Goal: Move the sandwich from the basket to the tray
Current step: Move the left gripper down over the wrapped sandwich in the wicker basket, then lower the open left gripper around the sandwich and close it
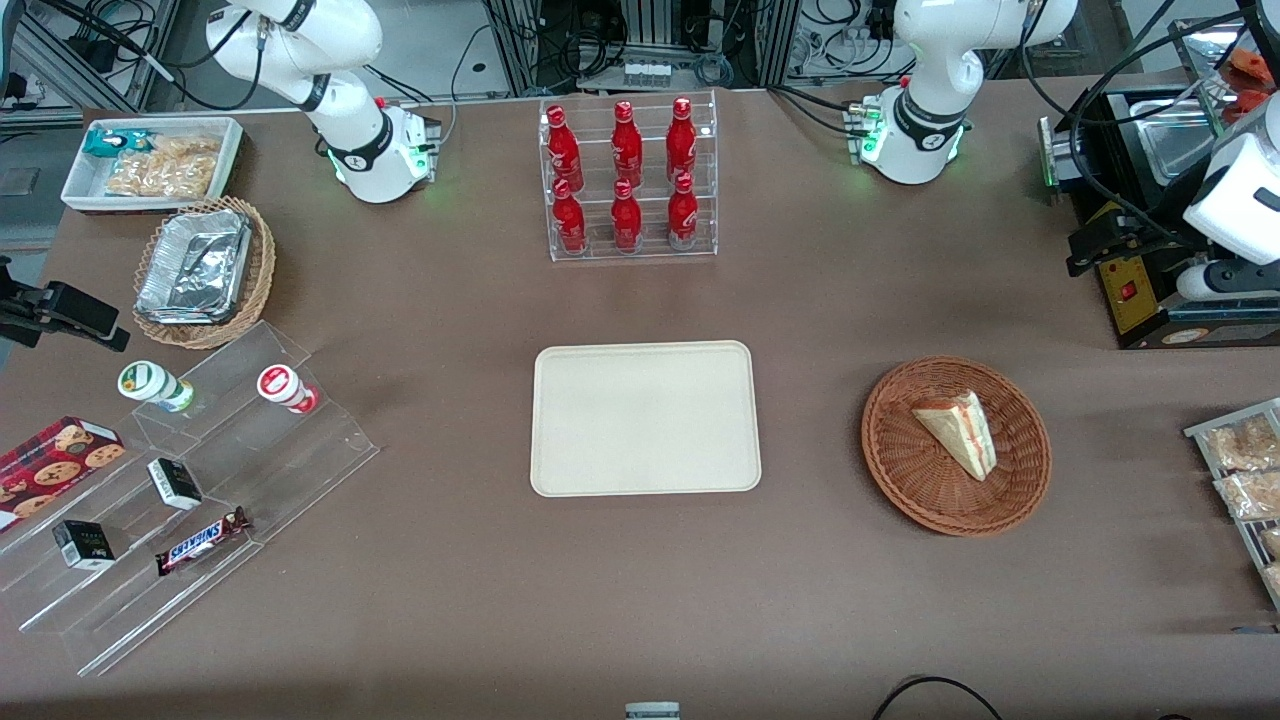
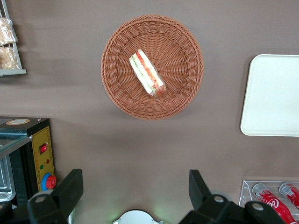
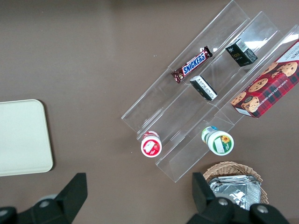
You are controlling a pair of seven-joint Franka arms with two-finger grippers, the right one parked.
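The sandwich [image 1: 960,432] [image 2: 147,73], a pale bread wedge with red and green filling, lies in the round reddish-brown wicker basket [image 1: 900,470] [image 2: 117,88]. The cream tray [image 1: 645,418] [image 2: 273,95] is bare and sits flat on the table beside the basket, toward the parked arm's end. My gripper [image 1: 1095,248] [image 2: 135,186] hangs high above the table near the black machine, well clear of the basket. It is open, and brown tabletop and part of a white robot base show between its fingers [image 2: 70,189].
A clear rack of red bottles [image 1: 628,180] stands farther from the front camera than the tray. A black machine [image 1: 1150,280] and bagged snacks [image 1: 1245,470] sit at the working arm's end. A foil-filled tan basket [image 1: 200,270] and a clear snack shelf [image 1: 200,480] lie toward the parked arm's end.
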